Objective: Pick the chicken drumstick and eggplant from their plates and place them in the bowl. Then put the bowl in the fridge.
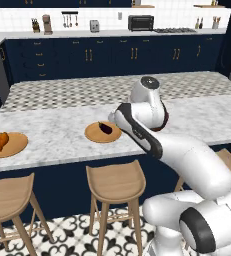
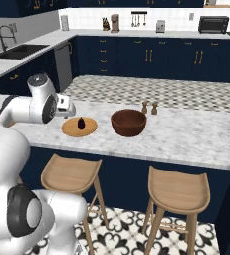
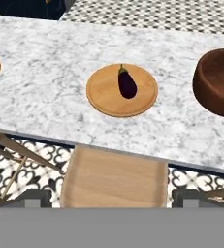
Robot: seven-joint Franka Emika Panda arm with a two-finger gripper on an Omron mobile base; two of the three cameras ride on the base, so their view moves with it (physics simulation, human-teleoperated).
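the claw (image 3: 111, 197) hangs spread wide and empty out past the front edge of the marble counter (image 3: 50, 87), its two dark tips above a wooden stool seat (image 3: 114, 178) — nothing sits between them. the eggplant (image 3: 127, 83) lies on a tan plate (image 3: 108, 97) near the counter's front edge, toward the plate's far side. the dark reddish-brown bowl (image 2: 128, 122) stands just beside that plate, apart from it, closer to the middle of the counter, and looks empty in the right base view. the chicken drumstick (image 1: 2, 140) rests on the second plate (image 1: 14, 147) well along the counter toward its left end. two small wooden shakers (image 2: 150, 107) stand behind the bowl — no brand, label or writing can be read anywhere.
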